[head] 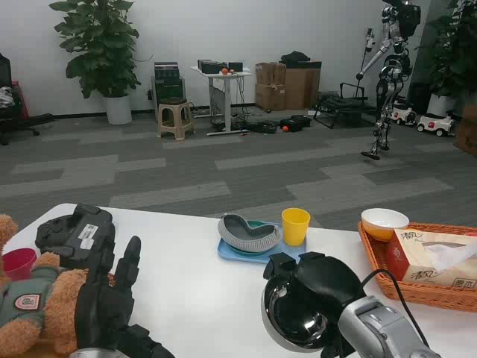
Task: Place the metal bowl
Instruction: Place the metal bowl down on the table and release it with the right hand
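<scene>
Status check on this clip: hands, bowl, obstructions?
Right hand holds the metal bowl at its rim, low over the table. Left hand open beside the teddy bear. Blue tray and yellow cup sit ahead.

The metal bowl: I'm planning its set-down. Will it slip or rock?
The metal bowl, gripped at its rim by the right hand, looks polished, so probably slippery. Its rounded shape may rock when released. Likely stiff and fairly light.

My right hand sits low at the right, fingers curled over the rim of the metal bowl, gripping it; silver forearm runs off bottom right. My left hand is raised at lower left, fingers upright, apart, holding nothing.
</scene>
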